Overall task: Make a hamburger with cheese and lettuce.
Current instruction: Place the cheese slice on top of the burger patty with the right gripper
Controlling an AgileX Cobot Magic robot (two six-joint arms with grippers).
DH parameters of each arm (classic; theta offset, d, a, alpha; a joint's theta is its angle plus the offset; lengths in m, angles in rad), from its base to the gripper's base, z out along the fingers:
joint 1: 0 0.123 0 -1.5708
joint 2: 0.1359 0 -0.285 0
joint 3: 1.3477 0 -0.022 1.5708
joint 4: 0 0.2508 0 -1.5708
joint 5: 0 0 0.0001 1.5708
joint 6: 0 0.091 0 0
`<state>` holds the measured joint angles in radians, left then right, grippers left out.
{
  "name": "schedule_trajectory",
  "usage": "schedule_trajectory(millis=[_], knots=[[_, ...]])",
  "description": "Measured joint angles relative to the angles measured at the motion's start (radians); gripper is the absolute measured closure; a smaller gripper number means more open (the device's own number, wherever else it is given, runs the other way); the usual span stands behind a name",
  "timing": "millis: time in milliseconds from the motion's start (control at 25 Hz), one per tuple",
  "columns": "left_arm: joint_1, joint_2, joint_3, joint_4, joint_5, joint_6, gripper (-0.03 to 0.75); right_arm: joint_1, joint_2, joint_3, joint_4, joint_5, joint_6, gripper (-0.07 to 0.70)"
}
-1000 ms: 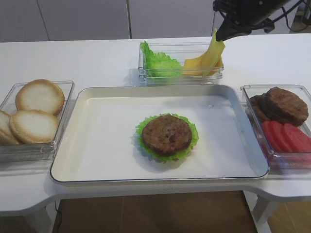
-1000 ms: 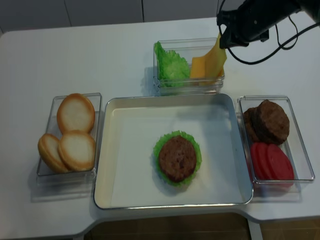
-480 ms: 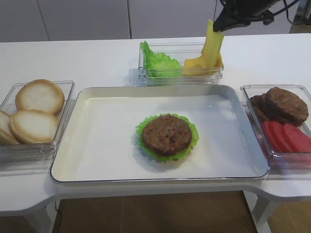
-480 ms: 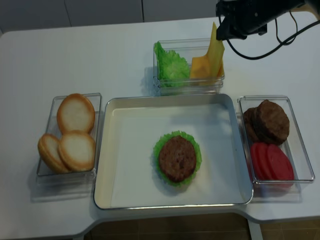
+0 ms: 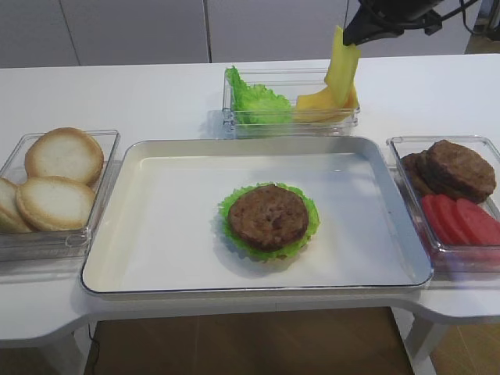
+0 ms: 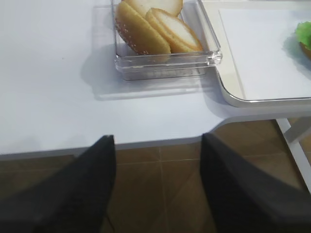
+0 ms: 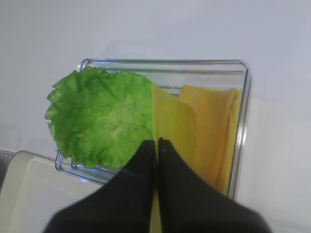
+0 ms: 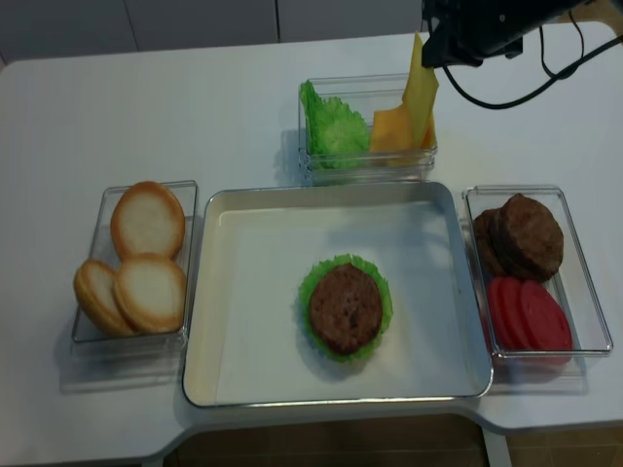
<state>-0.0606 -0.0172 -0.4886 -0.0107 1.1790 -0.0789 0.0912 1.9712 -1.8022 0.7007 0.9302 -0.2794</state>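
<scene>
Brown floor showed nearest, below the edge of the white tabletop (image 5: 156,94), and there the left gripper (image 6: 158,187) hung with its jaws open, holding nothing. On the tabletop lay a metal tray (image 5: 156,234). In the middle of the tray sat the hamburger (image 5: 268,216), a brown patty lying on the lettuce (image 5: 309,226), whose green edge ringed it. Left of the tray, a clear box held bun halves (image 5: 62,156). Right of the tray, another clear box held dark patties (image 5: 457,168) and tomato slices (image 5: 461,220). Behind the tray stood a clear box (image 5: 234,125) with ruffled leaves (image 5: 254,101) on its left side and yellow slices on its right. Above this box the right gripper (image 5: 349,39) had its jaws closed on the upper end of the cheese (image 5: 341,70). The slice hung down, its lower end at the slices in the box.
</scene>
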Motion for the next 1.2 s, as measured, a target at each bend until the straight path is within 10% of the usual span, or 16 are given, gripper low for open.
schedule_trajectory(millis=[1200], knots=[[0.000, 0.000, 0.000, 0.000, 0.000, 0.000, 0.300, 0.000, -0.004, 0.000, 0.052, 0.060, -0.008, 0.626]])
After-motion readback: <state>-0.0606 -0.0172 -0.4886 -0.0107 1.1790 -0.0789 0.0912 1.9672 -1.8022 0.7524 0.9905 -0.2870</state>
